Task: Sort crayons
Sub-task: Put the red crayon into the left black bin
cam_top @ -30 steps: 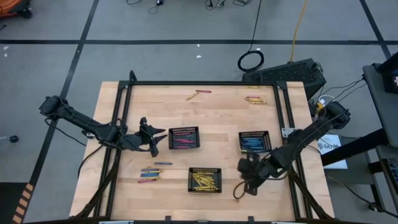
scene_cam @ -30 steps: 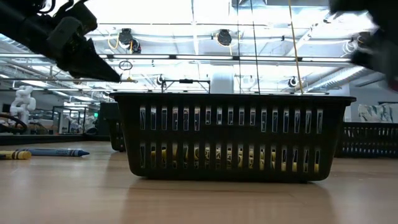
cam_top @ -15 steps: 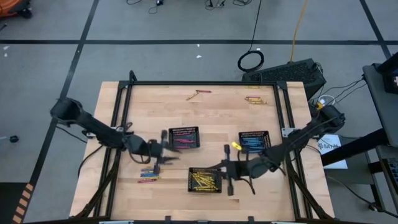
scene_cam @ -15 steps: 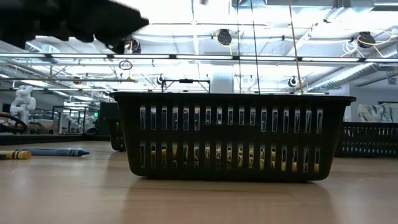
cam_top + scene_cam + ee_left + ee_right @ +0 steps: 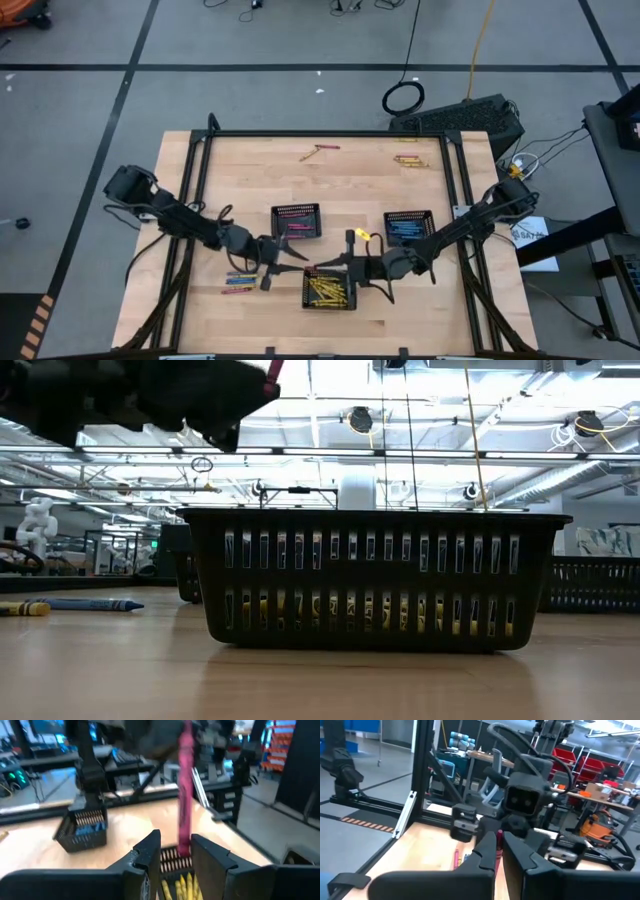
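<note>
While both arms meet low in the middle of the high view, we see the right end effector gripping a pink crayon (image 5: 184,795) that stands upright between its fingers, over the tray of yellow crayons (image 5: 328,289); the left end effector is part open just beside it; pink crayons (image 5: 294,226) fill the tray at centre; loose crayons (image 5: 240,280) lie lower left on the counter (image 5: 250,170).

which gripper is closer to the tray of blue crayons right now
Right. The right gripper hangs over the yellow tray's top edge, a little nearer the blue-crayon tray on its side. The left gripper sits just beyond it, part open at the pink crayon the right one holds.
</note>
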You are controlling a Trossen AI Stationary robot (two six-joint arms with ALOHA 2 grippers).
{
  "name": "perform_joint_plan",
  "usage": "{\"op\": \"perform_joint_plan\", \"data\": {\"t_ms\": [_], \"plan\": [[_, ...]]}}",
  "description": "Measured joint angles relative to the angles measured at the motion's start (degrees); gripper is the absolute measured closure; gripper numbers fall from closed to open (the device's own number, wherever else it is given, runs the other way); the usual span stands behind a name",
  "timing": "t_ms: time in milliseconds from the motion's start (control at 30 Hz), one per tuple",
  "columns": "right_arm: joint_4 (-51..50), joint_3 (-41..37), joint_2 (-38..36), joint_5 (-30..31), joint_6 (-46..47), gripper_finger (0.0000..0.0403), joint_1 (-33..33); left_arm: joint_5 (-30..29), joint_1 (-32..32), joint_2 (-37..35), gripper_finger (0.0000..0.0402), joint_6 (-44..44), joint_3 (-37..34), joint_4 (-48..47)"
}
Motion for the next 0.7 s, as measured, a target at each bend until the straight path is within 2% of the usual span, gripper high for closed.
{"op": "perform_joint_plan", "data": {"t_ms": [233,433,567,700], "plan": [[-2.89,0.0,-0.07,0.12,1.0,0.0401,-0.01,0.4,0.12,0.02,0.028,-0.54,0.0,-4.47],[-2.58,0.0,-0.07,1.55,2.18,0.0401,-0.42,0.36,0.33,0.0,0.0225,-0.29,1.51,-4.01],[-2.1,0.0,-0.09,1.37,2.6,0.0401,-0.99,-3.01,0.37,0.0,0.0194,0.99,4.05,-8.31],[-2.16,0.0,-0.09,1.33,3.29,0.0401,-1.16,-3.72,0.37,0.0,0.0199,3.99,5.76,-12.47]]}}
